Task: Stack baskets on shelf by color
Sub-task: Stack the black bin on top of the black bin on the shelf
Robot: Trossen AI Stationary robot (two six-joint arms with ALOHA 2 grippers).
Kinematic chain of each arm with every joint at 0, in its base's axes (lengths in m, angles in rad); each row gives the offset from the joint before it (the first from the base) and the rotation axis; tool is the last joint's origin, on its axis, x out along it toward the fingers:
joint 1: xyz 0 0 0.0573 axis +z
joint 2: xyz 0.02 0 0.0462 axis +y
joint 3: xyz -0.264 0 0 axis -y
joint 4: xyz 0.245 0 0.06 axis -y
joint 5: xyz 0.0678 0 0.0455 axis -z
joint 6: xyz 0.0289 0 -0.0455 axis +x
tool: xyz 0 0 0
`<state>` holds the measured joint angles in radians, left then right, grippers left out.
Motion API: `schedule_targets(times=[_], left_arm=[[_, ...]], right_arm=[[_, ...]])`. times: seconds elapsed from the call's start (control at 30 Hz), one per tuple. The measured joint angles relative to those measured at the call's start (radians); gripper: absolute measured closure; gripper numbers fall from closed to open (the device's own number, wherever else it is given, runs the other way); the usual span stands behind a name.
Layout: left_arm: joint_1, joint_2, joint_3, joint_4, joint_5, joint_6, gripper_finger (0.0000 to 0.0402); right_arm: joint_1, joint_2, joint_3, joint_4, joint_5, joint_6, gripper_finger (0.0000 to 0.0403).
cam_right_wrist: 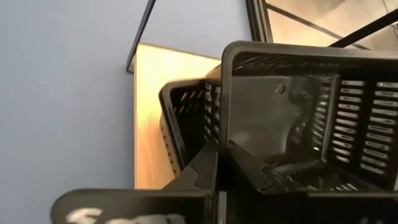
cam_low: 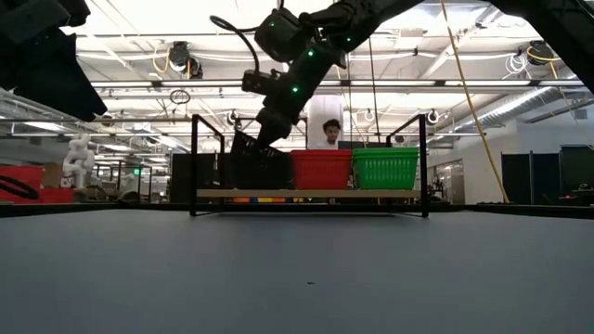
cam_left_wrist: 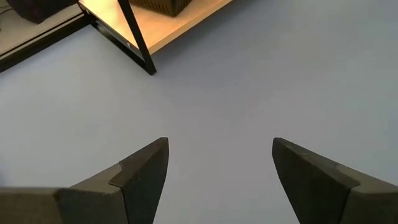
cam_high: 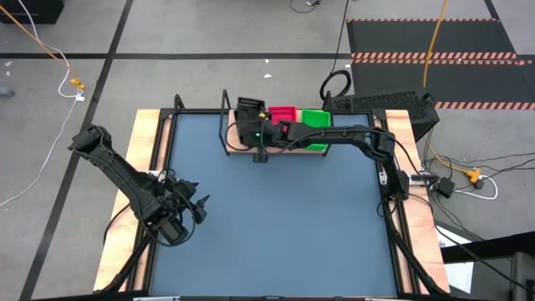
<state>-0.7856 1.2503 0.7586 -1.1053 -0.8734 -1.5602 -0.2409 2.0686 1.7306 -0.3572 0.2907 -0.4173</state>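
Observation:
The shelf (cam_high: pixel 242 146) stands at the table's far edge. On its light-wood board a black basket (cam_right_wrist: pixel 183 118), a pink-red basket (cam_low: pixel 322 169) and a green basket (cam_low: pixel 385 167) stand side by side. My right gripper (cam_right_wrist: pixel 219 180) reaches in from the right and is shut on another black basket (cam_right_wrist: pixel 280 124). This one sits tilted over the one on the shelf's left end. My left gripper (cam_left_wrist: pixel 221 168) is open above the bare tabletop near the left edge (cam_high: pixel 194 209) and touches nothing. My right gripper pinches the held black basket's side wall just below its rim (cam_right_wrist: pixel 227 146), with one finger inside and one outside. The fingers come slanting down from the near right. The basket is tilted, and its lower part sits over the black basket (cam_low: pixel 255 172) on the shelf.
The shelf's black frame posts (cam_low: pixel 193 162) rise at both ends. The blue-grey tabletop (cam_high: pixel 284 226) lies in front of the shelf. A person (cam_low: pixel 330 130) shows in the room behind the shelf. Cables lie on the floor around the table.

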Motion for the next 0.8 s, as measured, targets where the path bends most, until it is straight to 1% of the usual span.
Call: schedule_targets(times=[0.13, 0.27, 0.4, 0.5, 0.7, 0.8], left_arm=[[0.0, 0.0, 0.0, 0.0, 0.0, 0.003, 0.0117], [0.0, 0.0, 0.0, -0.003, 0.0, 0.002, 0.0117], [0.0, 0.0, 0.0, -0.003, 0.0, 0.002, 0.0117], [0.002, 0.0, 0.0, -0.005, 0.0, 0.002, 0.0117], [0.013, 0.0, 0.0, -0.019, 0.002, -0.011, 0.0117], [0.013, 0.0, 0.0, -0.022, 0.01, -0.013, 0.0117]], right_arm=[[0.008, -0.011, 0.0, -0.054, -0.001, -0.091, 0.0387], [0.016, -0.021, 0.001, -0.064, 0.001, -0.19, 0.0387], [0.016, -0.035, 0.002, -0.051, -0.002, -0.223, 0.0379], [0.019, -0.04, 0.002, -0.064, 0.001, -0.205, 0.0355], [0.019, -0.041, 0.002, -0.069, -0.001, -0.165, 0.0282], [0.021, -0.041, 0.002, -0.046, -0.003, -0.157, 0.0254]])
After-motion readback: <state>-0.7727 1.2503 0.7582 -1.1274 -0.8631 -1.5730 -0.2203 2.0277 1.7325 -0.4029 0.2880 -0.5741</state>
